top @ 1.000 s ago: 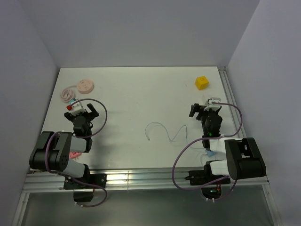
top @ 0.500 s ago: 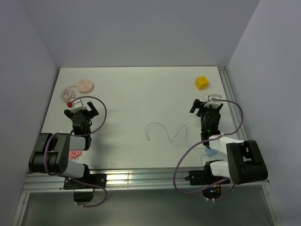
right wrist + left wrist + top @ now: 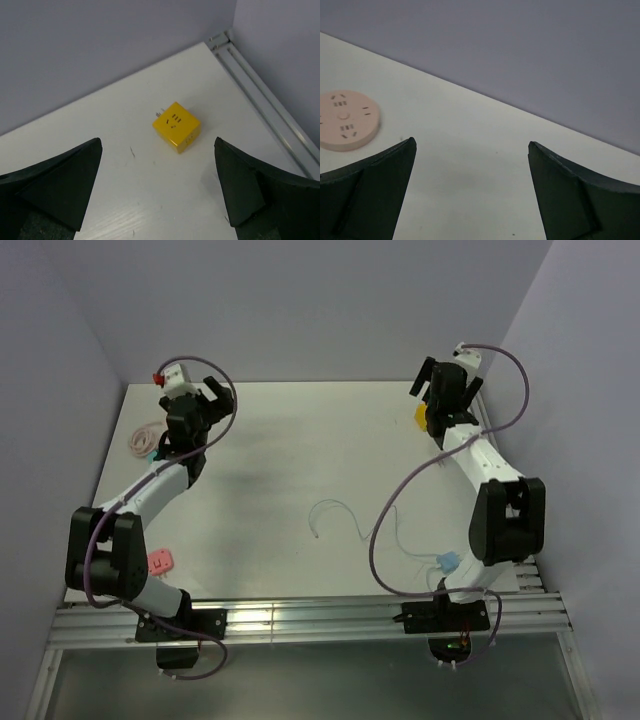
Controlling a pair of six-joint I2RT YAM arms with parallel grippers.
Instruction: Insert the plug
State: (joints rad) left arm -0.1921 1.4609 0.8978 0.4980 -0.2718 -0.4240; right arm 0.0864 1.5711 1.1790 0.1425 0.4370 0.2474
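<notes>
Left gripper [image 3: 471, 147] and right gripper [image 3: 158, 146] spread wide, holding nothing.
Yellow cube plug [image 3: 177, 127] at the right gripper's 1 o'clock, prongs pointing to 10 o'clock; round pink socket [image 3: 342, 120] at the left gripper's 9 o'clock.

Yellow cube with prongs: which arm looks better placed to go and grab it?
Right. The open right gripper points at the yellow cube plug, which sits between its fingers in the wrist view. The open left gripper is on the opposite side, by the pink round socket.

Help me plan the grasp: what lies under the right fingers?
A yellow cube adapter sits on the table, slots facing up, prongs on one side. Its underside is hidden.
</notes>
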